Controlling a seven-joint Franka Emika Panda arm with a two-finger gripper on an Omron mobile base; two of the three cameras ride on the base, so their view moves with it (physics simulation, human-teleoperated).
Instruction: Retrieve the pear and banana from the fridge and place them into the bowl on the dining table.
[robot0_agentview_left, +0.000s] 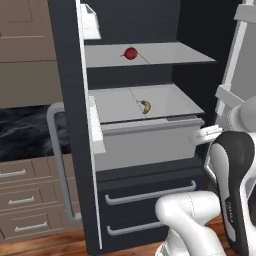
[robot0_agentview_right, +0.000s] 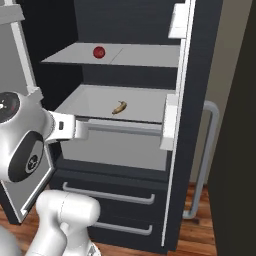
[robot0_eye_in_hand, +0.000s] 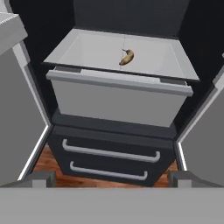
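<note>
A: Where is the banana (robot0_eye_in_hand: 127, 57)?

B: On the lower pale grey shelf (robot0_eye_in_hand: 153, 57) of the open fridge (robot0_agentview_left: 70, 125), about midway across it and set back from the front lip. It lies flat and alone, touching nothing but the shelf.

A: Which way does it run?

B: In the hand view its long axis goes diagonally, one end toward the back of the fridge and a little to the right, the other toward the front and left. It curves gently. In the left base view (robot0_agentview_left: 145, 106) it reads as a short hooked shape, and in the right base view (robot0_agentview_right: 119, 107) as a slanted yellow-brown sliver.

A: And the tool?

B: The tool (robot0_eye_in_hand: 112, 179) is well short of the banana, outside the fridge and in front of it. Its two dark fingertips (robot0_eye_in_hand: 39, 178) stand far apart at the bottom of the hand view, jaws wide with nothing between them. The banana sits above and beyond them in that view, near the centre line.

A: Anything else nearby?

B: A small round red fruit (robot0_agentview_left: 130, 53) rests on the shelf above. Below the banana's shelf is a pale bin front (robot0_eye_in_hand: 118, 103), then two dark drawers (robot0_eye_in_hand: 111, 153) with grey bar handles. Both doors stand open, over a wooden floor (robot0_agentview_right: 200, 220).
</note>
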